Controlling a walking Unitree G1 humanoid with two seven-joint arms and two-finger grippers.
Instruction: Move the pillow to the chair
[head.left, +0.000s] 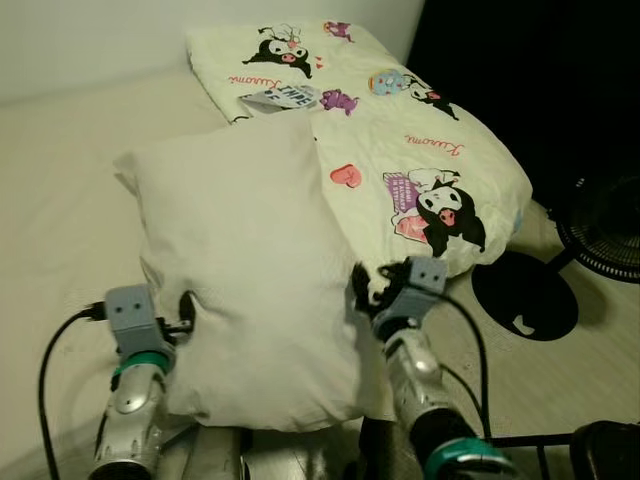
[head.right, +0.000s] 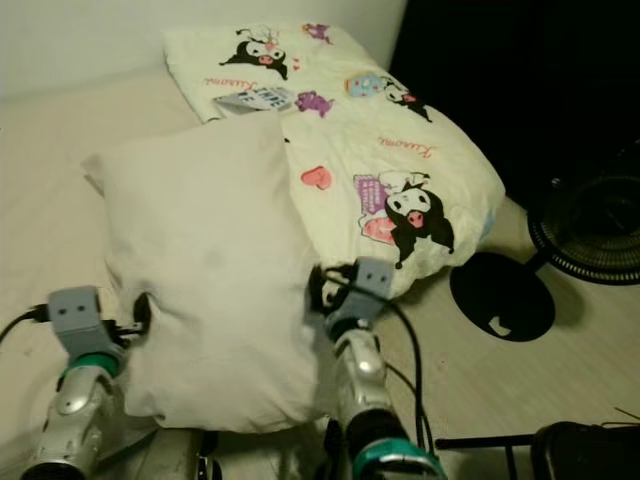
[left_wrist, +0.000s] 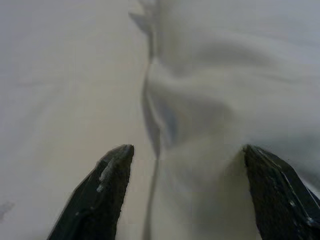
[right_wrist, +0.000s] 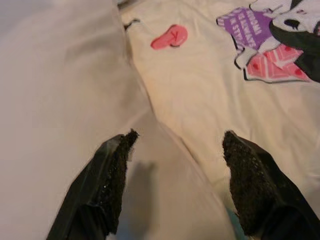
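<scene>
A plain white pillow (head.left: 250, 270) lies on the cream bed, between my two arms. My left gripper (head.left: 185, 305) is at its left edge, and in the left wrist view the fingers (left_wrist: 107, 175) are spread wide with the pillow's edge (left_wrist: 210, 115) between them. At the pillow's right edge my right gripper (head.left: 362, 285) is open too, and its fingers (right_wrist: 117, 165) straddle the pillow's side (right_wrist: 60, 100) next to the printed duvet (right_wrist: 210, 100).
A folded cream duvet (head.left: 400, 130) with cartoon prints lies on the bed behind and right of the pillow. The bare sheet (head.left: 60, 200) stretches to the left. A black floor fan (head.left: 605, 225) with a round base (head.left: 525, 295) stands on the floor to the right.
</scene>
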